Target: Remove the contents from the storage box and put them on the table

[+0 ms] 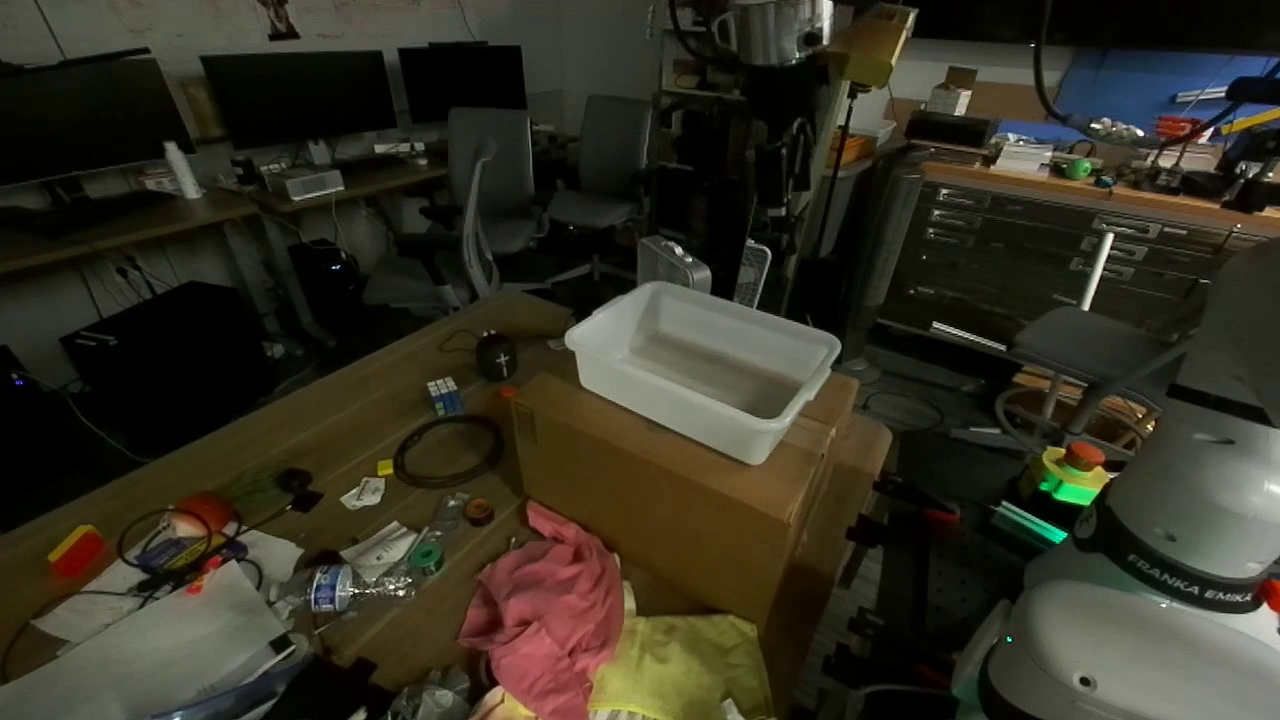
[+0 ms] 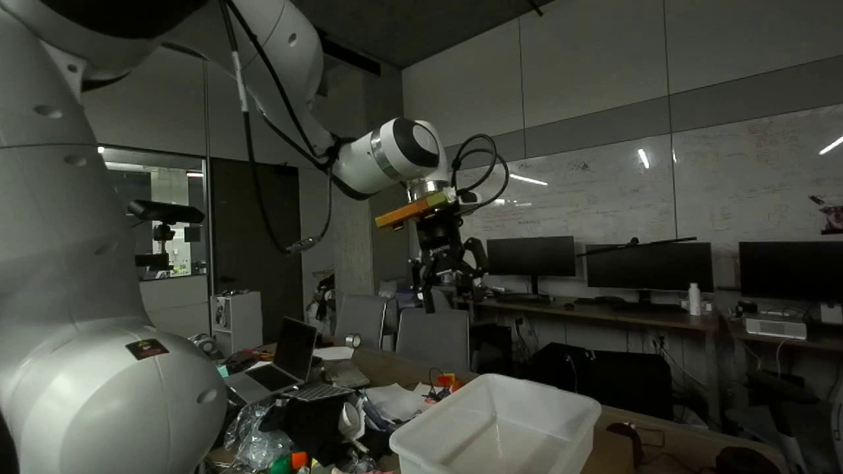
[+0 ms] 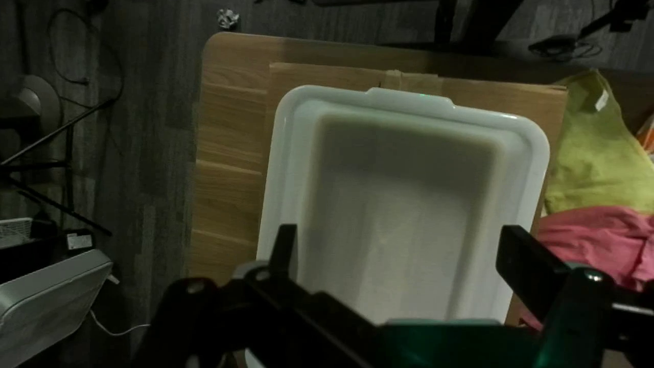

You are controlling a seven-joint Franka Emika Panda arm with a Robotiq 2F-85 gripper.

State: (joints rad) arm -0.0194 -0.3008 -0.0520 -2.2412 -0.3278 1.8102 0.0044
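Looking down, I see a white, round-cornered, open-topped storage box (image 3: 398, 214); higher up, my arm (image 2: 388, 155) points the tool (image 3: 397, 243) downward, fingers (image 3: 529, 268) spread apart.

The white storage box (image 1: 700, 370), open-topped with rounded corners and a flared rim, sits upright on a brown cardboard carton (image 1: 650, 500) near a rounded corner of the wood-grain table (image 3: 230, 153), as I view it remotely. In my wrist view I see the rim widen at one short end and the pale inner floor lie bare, the opposite end partly hidden.
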